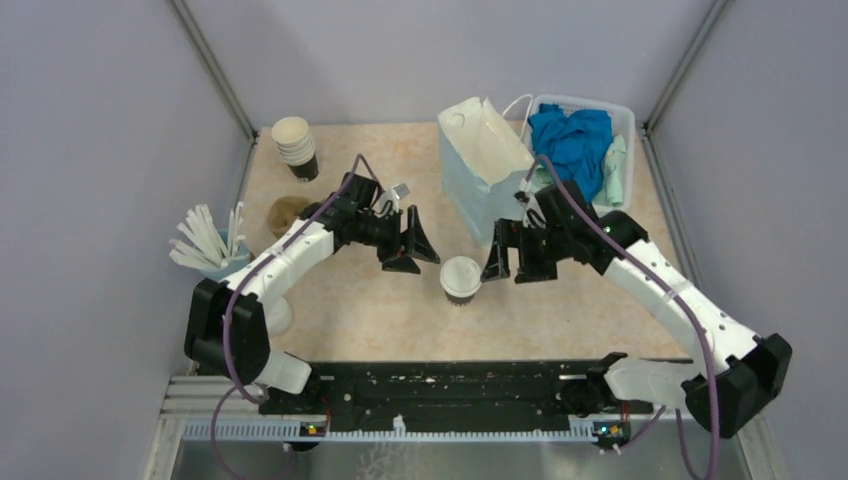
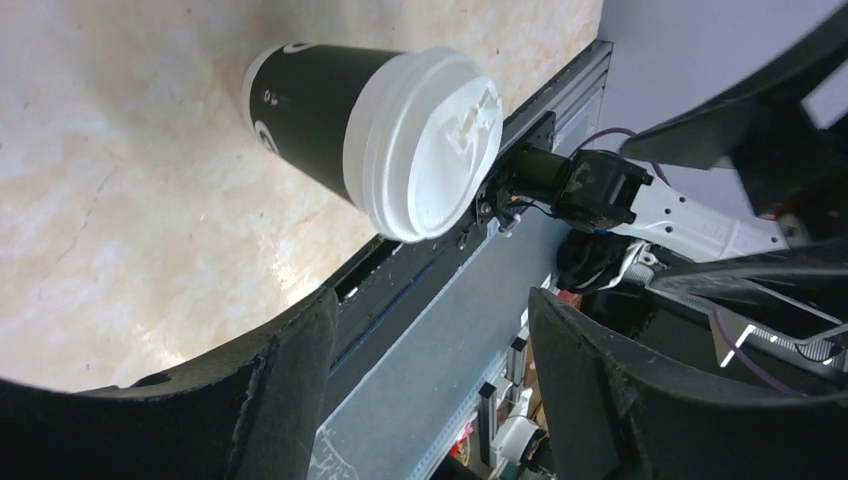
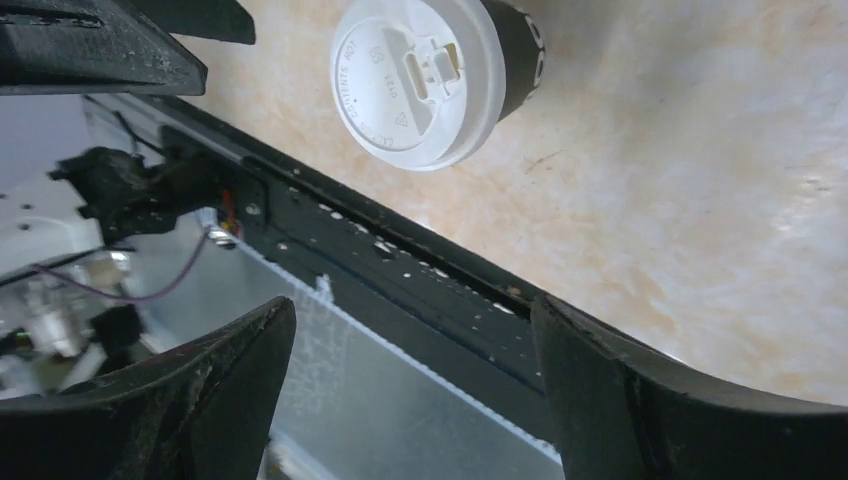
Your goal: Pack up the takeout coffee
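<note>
The takeout coffee [image 1: 461, 279], a dark cup with a round white lid, stands upright on the table between my two grippers. It also shows in the left wrist view [image 2: 380, 135] and in the right wrist view [image 3: 435, 75]. My left gripper [image 1: 413, 243] is open and empty, just left of the cup and apart from it. My right gripper [image 1: 510, 262] is open and empty, just right of the cup and apart from it. A white paper bag [image 1: 487, 160] stands open behind the right gripper.
A stack of lidless cups [image 1: 296, 146] stands at the back left. A holder of white stirrers [image 1: 210, 243] is at the left edge. A clear bin with blue cloth [image 1: 580, 140] sits at the back right. A brown round thing [image 1: 288, 212] lies near the left arm.
</note>
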Controlling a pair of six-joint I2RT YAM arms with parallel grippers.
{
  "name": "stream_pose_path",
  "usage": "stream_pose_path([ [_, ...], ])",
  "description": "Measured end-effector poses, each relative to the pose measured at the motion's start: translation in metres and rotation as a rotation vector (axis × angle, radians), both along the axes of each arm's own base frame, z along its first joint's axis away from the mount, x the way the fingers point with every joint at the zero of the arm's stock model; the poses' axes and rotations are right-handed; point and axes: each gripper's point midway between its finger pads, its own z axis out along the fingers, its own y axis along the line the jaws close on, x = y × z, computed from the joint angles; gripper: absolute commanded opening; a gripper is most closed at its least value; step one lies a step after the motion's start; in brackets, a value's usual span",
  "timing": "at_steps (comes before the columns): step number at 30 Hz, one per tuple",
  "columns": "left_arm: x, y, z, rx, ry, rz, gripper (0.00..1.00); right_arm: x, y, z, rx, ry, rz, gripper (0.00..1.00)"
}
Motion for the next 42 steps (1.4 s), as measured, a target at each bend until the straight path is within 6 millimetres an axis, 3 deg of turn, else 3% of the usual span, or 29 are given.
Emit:
stream_pose_path([
  [3, 0.011, -0.012, -0.006, -0.012, 0.016, -0.021, 0.73, -0.001, -0.006, -0.028, 0.133, 0.087, -0.098, 0.82],
  [9, 0.023, -0.024, -0.023, -0.030, 0.053, -0.041, 0.78, 0.008, 0.006, -0.066, 0.333, 0.201, -0.192, 0.80],
  [19, 0.021, -0.037, -0.043, -0.036, 0.107, -0.086, 0.68, 0.033, 0.022, -0.060, 0.447, 0.152, -0.188, 0.67],
  [30, 0.023, -0.038, -0.060, -0.021, 0.134, -0.099, 0.53, 0.044, 0.025, -0.086, 0.419, 0.206, -0.202, 0.56],
  [37, 0.024, -0.040, -0.059, -0.029, 0.140, -0.104, 0.45, 0.044, 0.025, -0.097, 0.408, 0.218, -0.198, 0.51],
  [39, 0.024, -0.040, -0.059, -0.030, 0.140, -0.103, 0.50, 0.044, 0.025, -0.103, 0.401, 0.232, -0.202, 0.51],
  [42, 0.025, -0.040, -0.059, -0.027, 0.139, -0.102, 0.69, 0.043, 0.025, -0.106, 0.404, 0.255, -0.198, 0.53],
])
